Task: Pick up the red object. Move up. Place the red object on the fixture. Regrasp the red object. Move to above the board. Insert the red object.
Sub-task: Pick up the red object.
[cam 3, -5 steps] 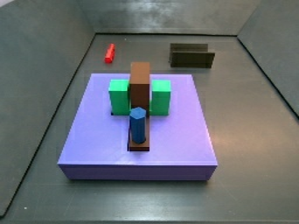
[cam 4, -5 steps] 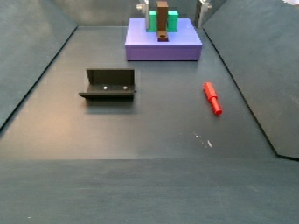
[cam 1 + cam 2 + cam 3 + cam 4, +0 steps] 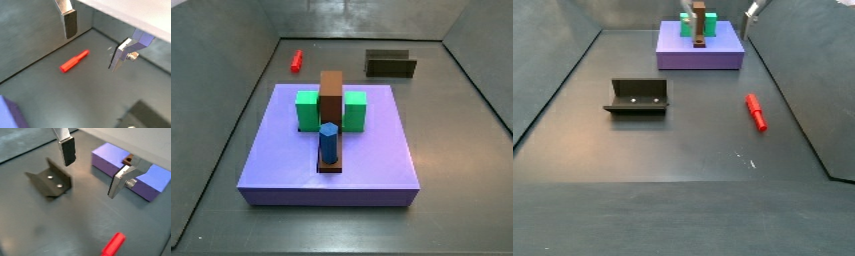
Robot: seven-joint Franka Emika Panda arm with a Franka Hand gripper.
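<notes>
in a wrist view, the gripper (image 3: 90,42) hangs above the dark floor (image 3: 80,95) with its two silver fingers (image 3: 69,22) spread wide and nothing between them. the red object (image 3: 74,61) lies flat on the floor below the gap, touched by neither finger. a corner of the board (image 3: 9,116) shows at the frame's edge, and a dark shape at another edge is too cropped to name.

in a wrist view from the other camera, the gripper (image 3: 91,169) is again wide and empty, its dark pads facing each other across bare floor. the fixture (image 3: 51,179) stands beside one finger, apart from it, and the lavender board (image 3: 110,159) lies behind the other finger (image 3: 120,180). one end of the red object (image 3: 113,244) pokes in at the frame's edge, well clear of the fingers.

in a side view along the board (image 3: 331,150), the green blocks (image 3: 352,110), the brown bar (image 3: 331,98) and the blue peg (image 3: 329,143) stand on it. the red object (image 3: 297,61) lies on the floor near the far wall, well apart from the fixture (image 3: 392,64). neither gripper nor arm shows here.

in a side view from the opposite end, the red object (image 3: 756,111) lies between the near floor and the board (image 3: 700,52), with the fixture (image 3: 637,97) across from it. the two silver fingers of the gripper show at the top edge, spread wide with nothing between them.
</notes>
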